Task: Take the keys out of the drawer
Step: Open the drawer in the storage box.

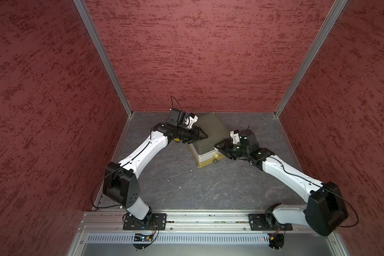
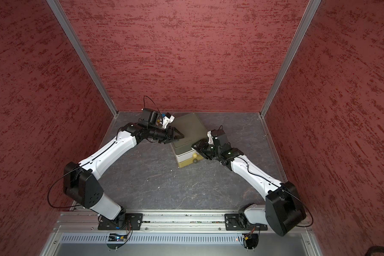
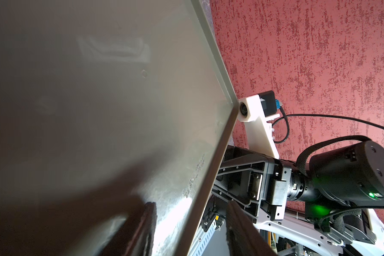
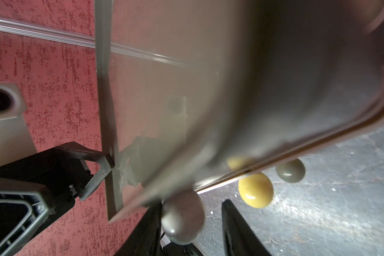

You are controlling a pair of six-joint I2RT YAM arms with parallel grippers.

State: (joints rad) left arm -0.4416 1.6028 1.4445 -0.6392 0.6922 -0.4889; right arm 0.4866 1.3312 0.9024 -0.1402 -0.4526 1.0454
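The right gripper [image 4: 192,205] stands with its jaws apart around the grey knob [image 4: 182,218] on the front of the small drawer cabinet [image 1: 211,130]. The knob sits close against 1 finger, with a gap to the other. The keys are hidden: no drawer shows its inside, so I cannot tell which holds them. Near the grey knob sit a yellow knob [image 4: 255,190] and an olive knob [image 4: 290,170]. The left gripper [image 1: 205,135] meets the cabinet's top from the opposite side, its 2 fingers either side of the top's edge; clamped or not, I cannot tell. The cabinet stands near the back wall [image 1: 197,55]. Grey tabletop [image 1: 186,188] lies open before its front, toward the arm bases.
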